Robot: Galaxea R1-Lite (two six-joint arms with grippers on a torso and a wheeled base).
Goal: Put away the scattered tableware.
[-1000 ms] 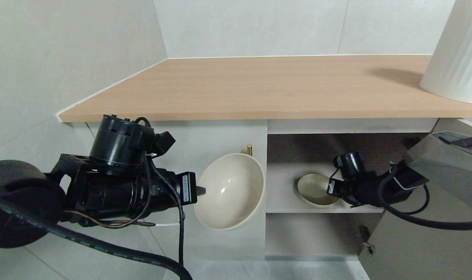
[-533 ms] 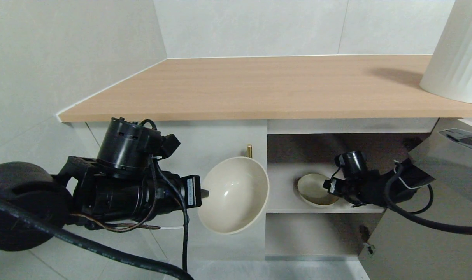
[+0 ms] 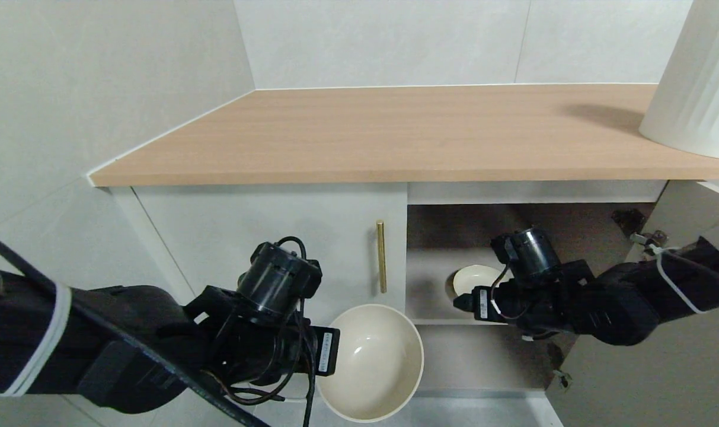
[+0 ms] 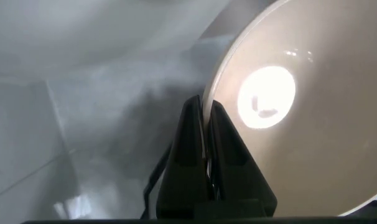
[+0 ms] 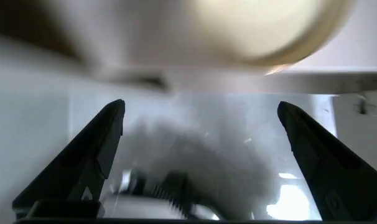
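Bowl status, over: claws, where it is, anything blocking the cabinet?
Left claw shut on rim of large bowl, low before the closed door. Right claw open, at the open shelf by the small bowl. Right arm sits across that opening.

Cream bowl (image 3: 371, 362), cream dish (image 3: 470, 279), tan wood-grain countertop (image 3: 395, 130), white cabinet (image 3: 264, 219), brass handle (image 3: 381, 256).

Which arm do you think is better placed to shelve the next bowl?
Left: the left gripper holds the large bowl by its rim near the open cabinet; the right gripper is open.
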